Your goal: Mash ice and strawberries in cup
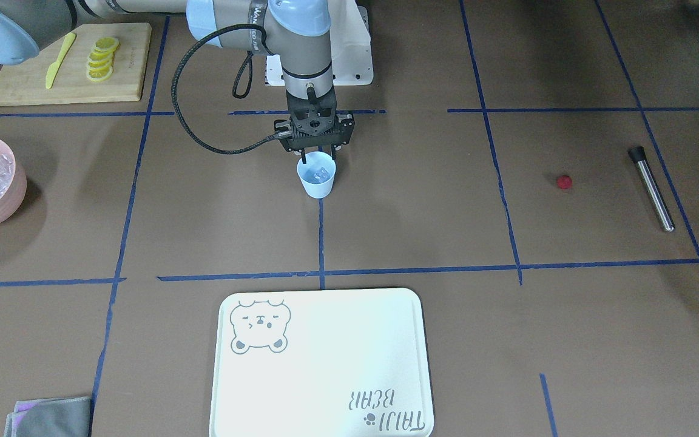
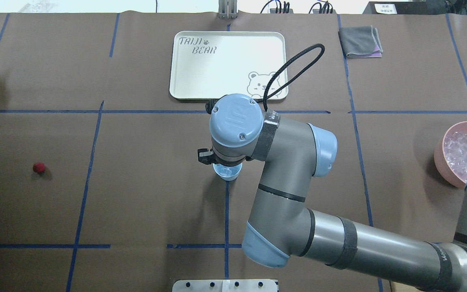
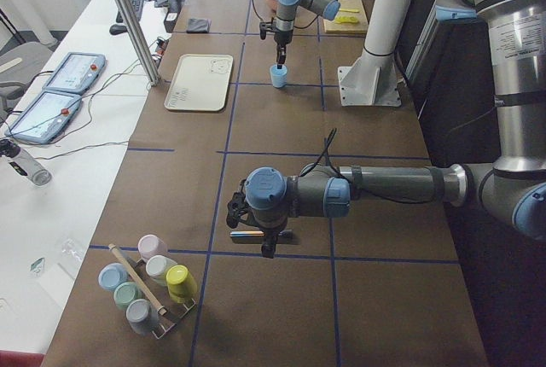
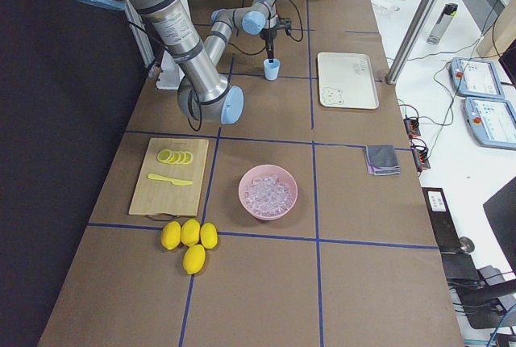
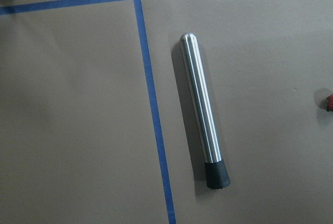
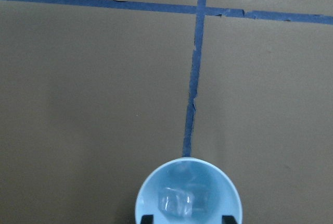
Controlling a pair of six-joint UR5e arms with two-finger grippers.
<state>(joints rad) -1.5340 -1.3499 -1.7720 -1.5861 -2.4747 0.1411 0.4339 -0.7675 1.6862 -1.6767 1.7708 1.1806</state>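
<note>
The right tool [image 1: 318, 159] hangs spread just over the small light blue plastic cup [image 1: 317, 179] at mid-table, with clear ice cubes [image 6: 176, 203] inside. It should rise straight up, clearing the rim. The tiny red strawberry [image 1: 563, 182] lies well apart. Whether the left tool [image 3: 260, 239] is spread, I cannot tell.

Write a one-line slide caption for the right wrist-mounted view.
Small light blue plastic cup holding clear ice cubes, standing on the brown table where a blue tape line ends.
</note>
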